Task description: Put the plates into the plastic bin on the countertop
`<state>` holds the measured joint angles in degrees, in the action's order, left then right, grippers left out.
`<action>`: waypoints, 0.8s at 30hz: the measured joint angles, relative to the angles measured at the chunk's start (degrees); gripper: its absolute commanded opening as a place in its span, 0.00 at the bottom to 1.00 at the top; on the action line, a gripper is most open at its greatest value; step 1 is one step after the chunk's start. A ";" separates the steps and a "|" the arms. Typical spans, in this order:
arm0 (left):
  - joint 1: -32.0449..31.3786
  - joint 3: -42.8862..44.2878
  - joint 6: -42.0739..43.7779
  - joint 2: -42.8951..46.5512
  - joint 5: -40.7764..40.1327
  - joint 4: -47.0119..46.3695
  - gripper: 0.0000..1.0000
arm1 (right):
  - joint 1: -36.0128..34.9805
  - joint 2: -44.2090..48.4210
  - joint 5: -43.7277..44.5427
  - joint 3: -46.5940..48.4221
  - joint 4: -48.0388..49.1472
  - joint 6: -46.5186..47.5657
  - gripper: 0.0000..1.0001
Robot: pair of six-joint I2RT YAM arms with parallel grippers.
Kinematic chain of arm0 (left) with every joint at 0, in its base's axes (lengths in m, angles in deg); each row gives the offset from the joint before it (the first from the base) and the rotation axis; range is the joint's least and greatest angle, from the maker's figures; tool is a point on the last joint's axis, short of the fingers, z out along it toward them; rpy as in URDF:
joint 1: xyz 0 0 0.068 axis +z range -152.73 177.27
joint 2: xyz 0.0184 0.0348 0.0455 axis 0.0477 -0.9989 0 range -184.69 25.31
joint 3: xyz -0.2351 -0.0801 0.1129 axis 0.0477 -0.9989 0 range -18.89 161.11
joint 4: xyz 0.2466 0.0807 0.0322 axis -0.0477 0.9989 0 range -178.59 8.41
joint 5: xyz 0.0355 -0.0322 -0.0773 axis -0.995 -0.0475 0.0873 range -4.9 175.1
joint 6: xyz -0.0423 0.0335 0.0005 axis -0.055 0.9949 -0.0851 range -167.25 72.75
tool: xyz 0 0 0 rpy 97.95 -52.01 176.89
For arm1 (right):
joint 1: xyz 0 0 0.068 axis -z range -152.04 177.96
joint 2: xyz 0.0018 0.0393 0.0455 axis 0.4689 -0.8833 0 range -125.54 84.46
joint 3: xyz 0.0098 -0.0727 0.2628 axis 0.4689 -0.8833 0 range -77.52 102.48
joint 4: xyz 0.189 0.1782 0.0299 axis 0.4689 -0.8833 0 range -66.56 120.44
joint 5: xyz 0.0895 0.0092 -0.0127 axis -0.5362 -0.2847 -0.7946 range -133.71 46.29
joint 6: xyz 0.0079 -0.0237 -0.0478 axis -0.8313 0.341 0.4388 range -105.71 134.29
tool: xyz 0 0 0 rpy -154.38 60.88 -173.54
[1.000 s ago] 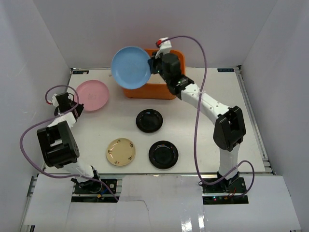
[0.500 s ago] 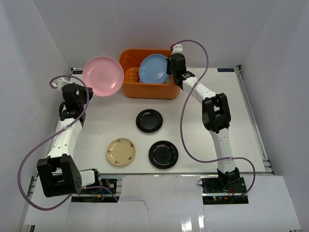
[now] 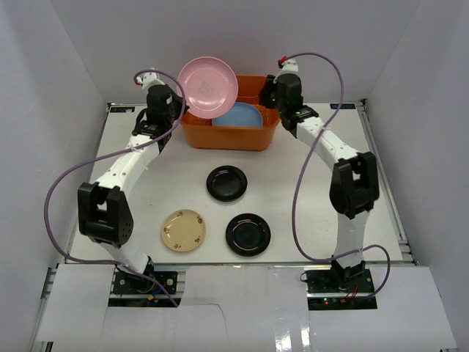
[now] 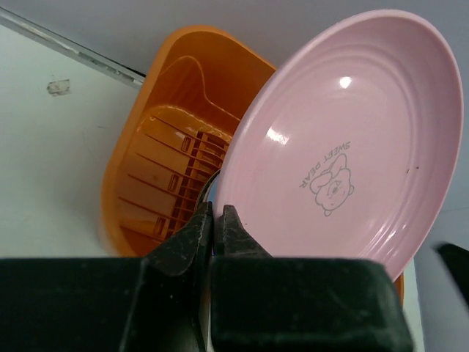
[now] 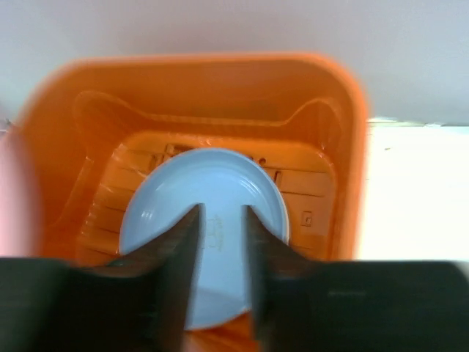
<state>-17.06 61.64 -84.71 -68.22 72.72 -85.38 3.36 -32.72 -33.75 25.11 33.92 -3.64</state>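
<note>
My left gripper (image 4: 215, 214) is shut on the rim of the pink plate (image 3: 208, 83), which shows in the left wrist view (image 4: 344, 139) tilted up on edge over the orange plastic bin (image 3: 229, 138). The light blue plate (image 3: 242, 116) lies inside the bin, also in the right wrist view (image 5: 205, 220). My right gripper (image 5: 221, 227) is open and empty above it, at the bin's right end (image 3: 270, 94). Two black plates (image 3: 226, 182) (image 3: 248, 234) and the tan plate (image 3: 183, 229) lie on the white countertop (image 3: 352, 183).
White walls close in the table on the left, back and right. Purple cables loop off both arms. The bin's ribbed bottom (image 4: 172, 172) shows bare at its left end.
My left arm has carried the pink plate right, from the table's left to over the bin. My right gripper has let go of the blue plate, which now lies in the bin, and drawn back right.
</note>
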 measured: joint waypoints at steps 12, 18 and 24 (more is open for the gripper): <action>-5.53 21.11 3.32 -22.60 -1.79 6.12 0.06 | 6.34 32.04 -5.55 -36.96 11.47 -8.00 0.18; -6.05 27.08 3.58 -29.83 -1.05 9.03 0.51 | 5.68 32.50 -12.00 -42.53 9.49 -8.59 0.25; -5.97 28.06 3.41 -29.29 0.98 9.79 0.89 | 5.51 38.25 -19.19 -47.80 10.12 -8.52 0.36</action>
<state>-23.03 89.70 -81.30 -97.51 73.70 -75.59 8.87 5.53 -52.94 -22.69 44.04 -12.17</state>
